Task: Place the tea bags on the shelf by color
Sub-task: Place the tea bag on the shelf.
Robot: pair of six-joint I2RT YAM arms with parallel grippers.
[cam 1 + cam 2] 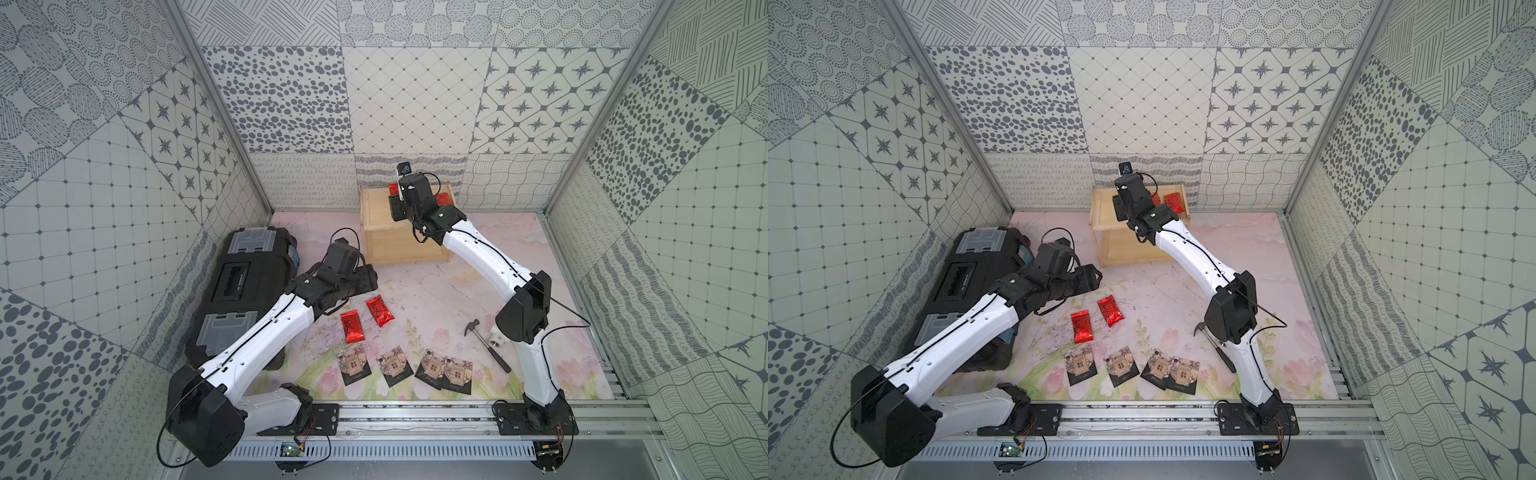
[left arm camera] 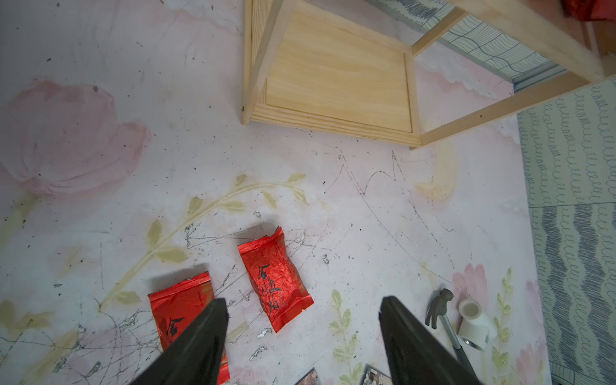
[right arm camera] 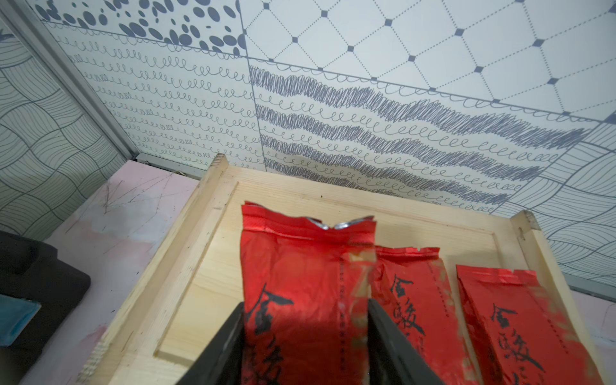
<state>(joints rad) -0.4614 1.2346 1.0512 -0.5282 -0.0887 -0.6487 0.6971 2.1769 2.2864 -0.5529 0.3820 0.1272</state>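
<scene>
My right gripper is opening around a red tea bag, releasing it over the top tier of the pale wooden shelf. Two more red tea bags lie on that tier beside it. My left gripper is open and empty, hovering above the mat. Two red tea bags lie on the mat below it, also visible in a top view. Several dark square tea bags lie in a row near the front edge.
A long black toolbox lies along the left side, close to my left arm. A small hammer and a white plastic fitting lie on the mat by my right arm. The shelf's lower tier is bare.
</scene>
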